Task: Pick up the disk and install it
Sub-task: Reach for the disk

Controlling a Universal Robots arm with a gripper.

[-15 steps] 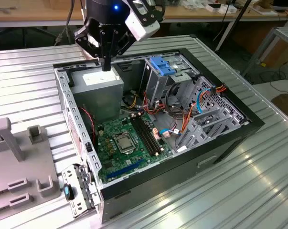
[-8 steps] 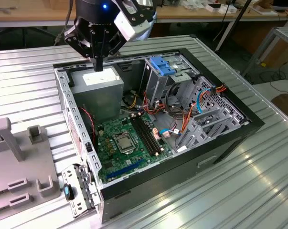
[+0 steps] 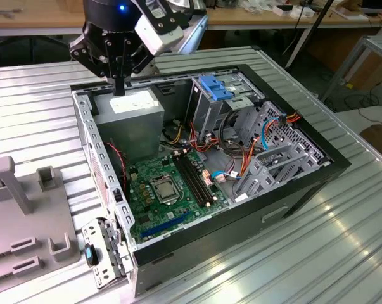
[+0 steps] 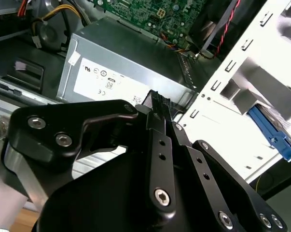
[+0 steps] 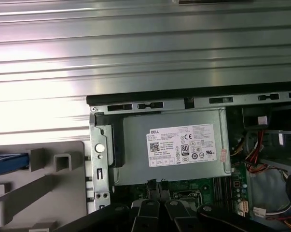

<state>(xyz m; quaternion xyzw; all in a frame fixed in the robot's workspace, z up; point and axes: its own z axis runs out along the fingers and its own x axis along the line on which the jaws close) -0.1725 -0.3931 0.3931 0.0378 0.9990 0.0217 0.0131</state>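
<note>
So there's this black sheet-metal computer case [image 3: 305,183] lying on its side with the panel off, guts all on show. It sits on a ribbed, shiny aluminium surface [image 3: 343,253] that runs in long grooves. Inside there's a boxy grey metal power supply [image 3: 130,117] with a white label on top, a green motherboard [image 3: 171,190] with long black slots, and a tangle of red, orange and blue wires [image 3: 241,158]. A ribbed light-blue plastic latch plate [image 3: 217,87] sits up by the drive cage.

Next to the case, on the exterior view's left, is a chunky matte grey plastic fixture [image 3: 26,215] with blocky posts and slots. Further back in the room you can see wooden benches [image 3: 38,22] with clutter on them.

The black claw [image 3: 118,88] hangs right over the labelled power supply, and in both wrist views its fingers [image 5: 152,186] are pinched together with nothing between them [image 4: 157,99]. I can't tell if the tip actually touches the box.

The flat disk in its bright blue plastic bracket [image 5: 10,162] is outside the case, resting on the grey fixture, apart from the claw. Mostly the blue edge shows [image 4: 270,131].
</note>
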